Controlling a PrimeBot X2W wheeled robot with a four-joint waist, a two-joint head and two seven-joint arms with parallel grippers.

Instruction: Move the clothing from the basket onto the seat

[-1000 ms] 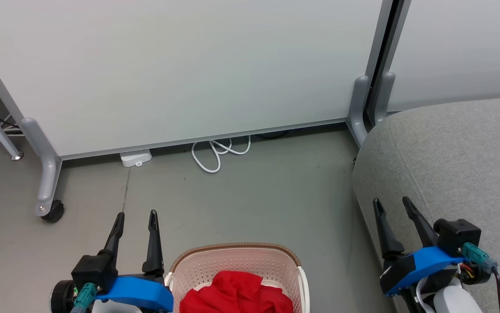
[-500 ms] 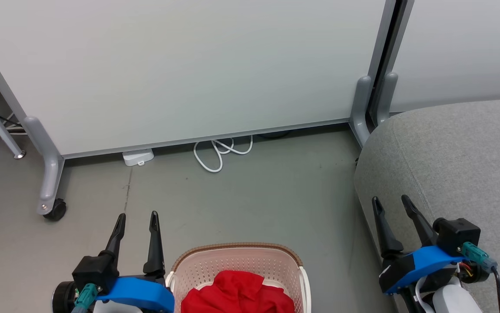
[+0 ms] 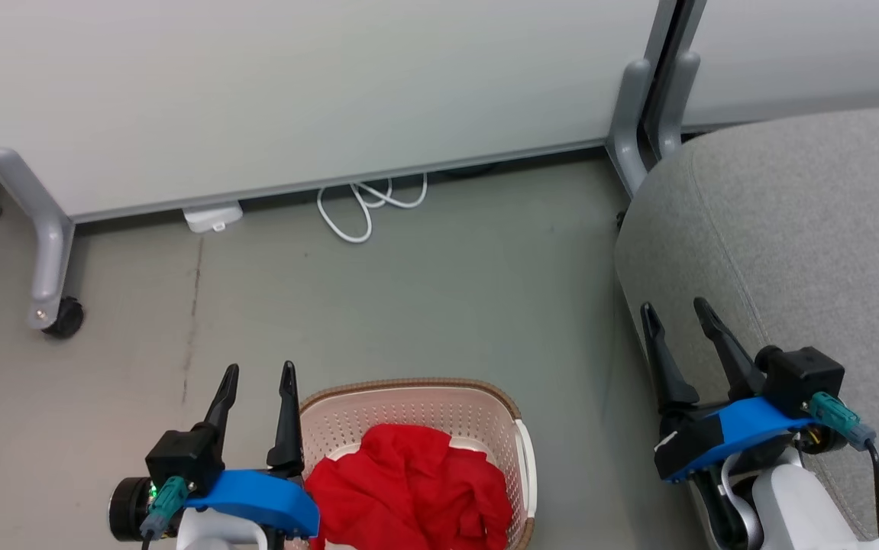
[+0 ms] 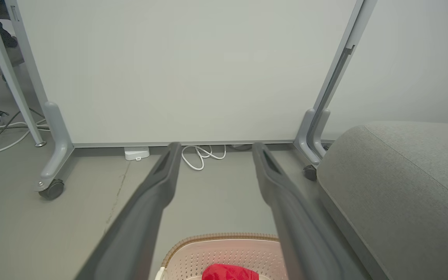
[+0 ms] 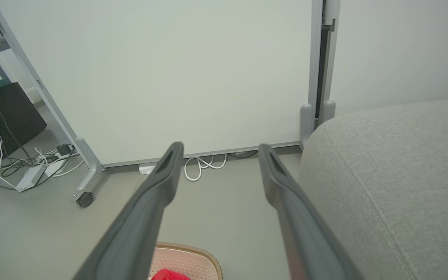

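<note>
Crumpled red clothing [image 3: 412, 489] lies heaped in the cream basket [image 3: 512, 416] with a brown rim, at the bottom middle of the head view. The basket rim [image 4: 224, 236] and clothing [image 4: 229, 272] also show low in the left wrist view, and the basket [image 5: 192, 258] low in the right wrist view. My left gripper [image 3: 260, 372] stands open just left of the basket, holding nothing. Open and empty too, my right gripper [image 3: 674, 309] hangs at the front edge of the light grey seat [image 3: 806, 229], which is also seen as the seat [image 4: 403, 186] and the seat [image 5: 395, 175].
A white partition panel [image 3: 294, 92] on grey legs stands behind, with a caster wheel [image 3: 65, 319] at left. A coiled white cable [image 3: 366, 205] and white plug box [image 3: 212, 216] lie at its foot. Grey floor [image 3: 424, 305] spreads between basket and panel. More cables [image 5: 21, 167] lie far left.
The head camera has tilted down, so more of the basket and clothing shows. Both grippers stay open and the left one has started moving down and toward the basket.
</note>
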